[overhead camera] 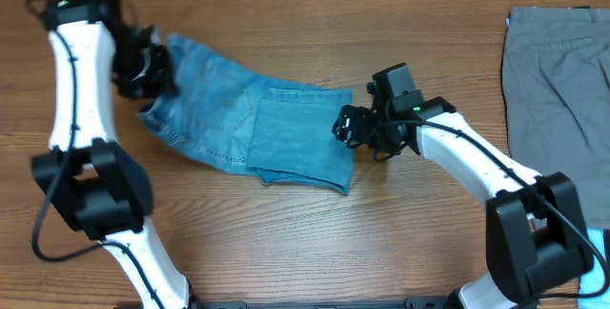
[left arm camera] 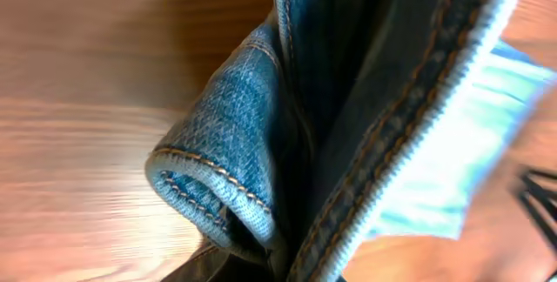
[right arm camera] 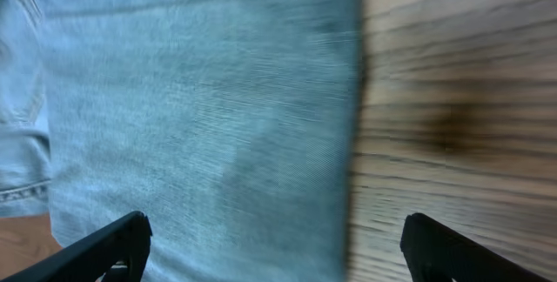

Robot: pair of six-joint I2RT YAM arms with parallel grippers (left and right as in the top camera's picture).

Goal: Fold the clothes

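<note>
The light blue jeans (overhead camera: 257,123) lie folded in a rough bundle on the wooden table, left of centre. My left gripper (overhead camera: 145,72) is at the bundle's upper left end and is shut on a fold of denim with a stitched hem (left arm camera: 252,177). My right gripper (overhead camera: 348,126) is open, hovering over the bundle's right edge. In the right wrist view its fingers (right arm camera: 274,247) straddle the edge of the jeans (right arm camera: 200,117), with bare wood to the right.
A grey garment (overhead camera: 562,90) lies at the table's right edge. A light blue object (overhead camera: 599,252) shows at the lower right corner. The wooden table (overhead camera: 286,233) extends in front of the jeans.
</note>
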